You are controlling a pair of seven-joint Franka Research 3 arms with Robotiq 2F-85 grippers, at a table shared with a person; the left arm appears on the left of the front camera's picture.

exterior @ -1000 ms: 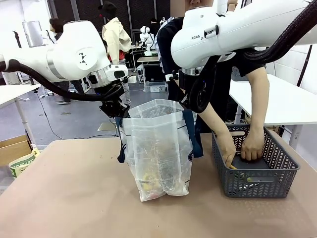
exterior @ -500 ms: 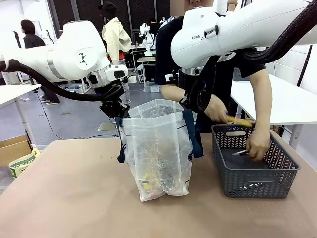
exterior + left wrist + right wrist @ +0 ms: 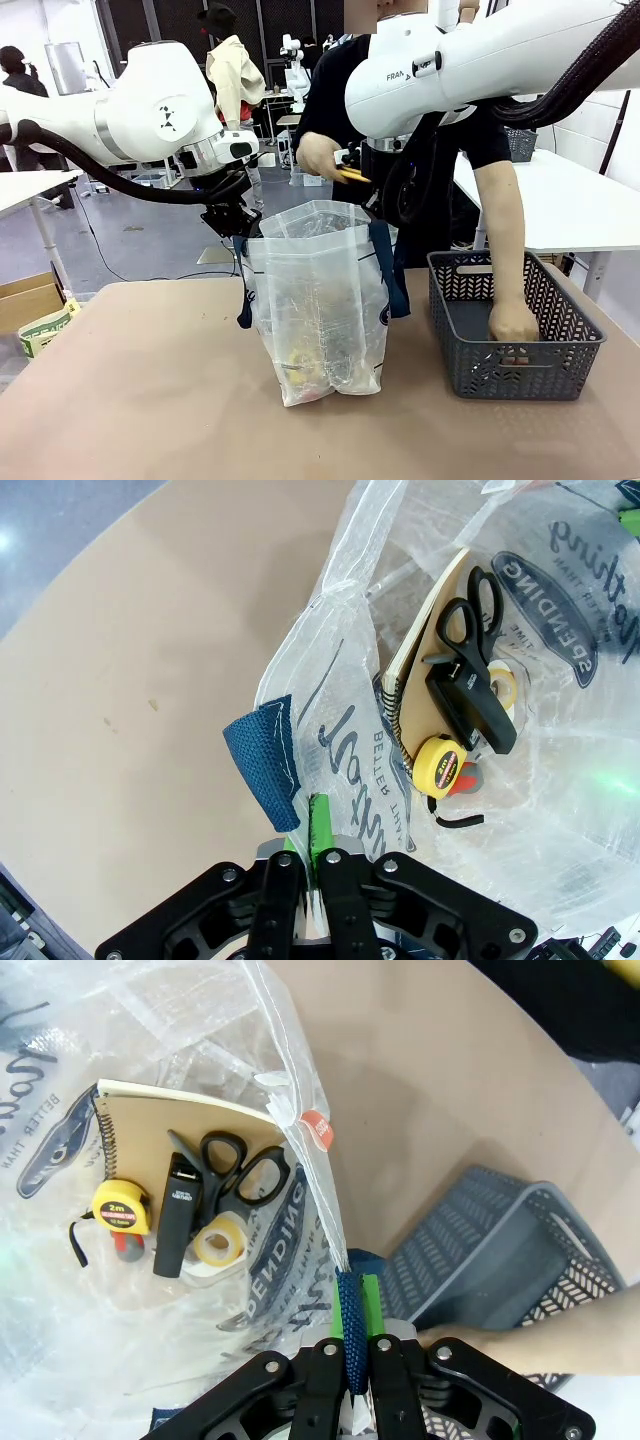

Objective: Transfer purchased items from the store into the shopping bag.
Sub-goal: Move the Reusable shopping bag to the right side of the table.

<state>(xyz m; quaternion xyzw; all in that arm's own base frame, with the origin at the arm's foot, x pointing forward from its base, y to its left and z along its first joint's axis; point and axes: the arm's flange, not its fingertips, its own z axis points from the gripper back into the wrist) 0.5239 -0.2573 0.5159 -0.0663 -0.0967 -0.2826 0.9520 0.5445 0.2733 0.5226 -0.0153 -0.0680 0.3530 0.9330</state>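
Biggest thing is the table [image 3: 150, 400], a matte tan top with a rounded edge. In the middle stands the shopping bag [image 3: 320, 300], crinkly see-through whitish plastic with dark blue script print and woven navy strap handles, mouth held wide open. To its right sits a dark grey basket [image 3: 520, 372], hard plastic with lattice walls. Both white arms bend down to the bag's rim from opposite sides. The left gripper [image 3: 312, 850] has its green pads pressed together on the plastic rim just beside one strap, and the right gripper [image 3: 352, 1350] is pinched tight on the other navy strap. The person leans in from the far side. One hand [image 3: 513, 322] is down inside the basket, and the wall hides what it's touching. The other hand [image 3: 318, 158] hovers above the bag mouth pinching some thin yellow sticks, like pens or pencils, too small to read. At the bottom of the bag lie a kraft spiral notebook [image 3: 130, 1110], black-handled scissors [image 3: 235, 1175], a black stapler-looking thing [image 3: 175, 1215], a yellow tape measure [image 3: 120, 1207] and a roll of clear tape [image 3: 215, 1243], all partly overlapping.
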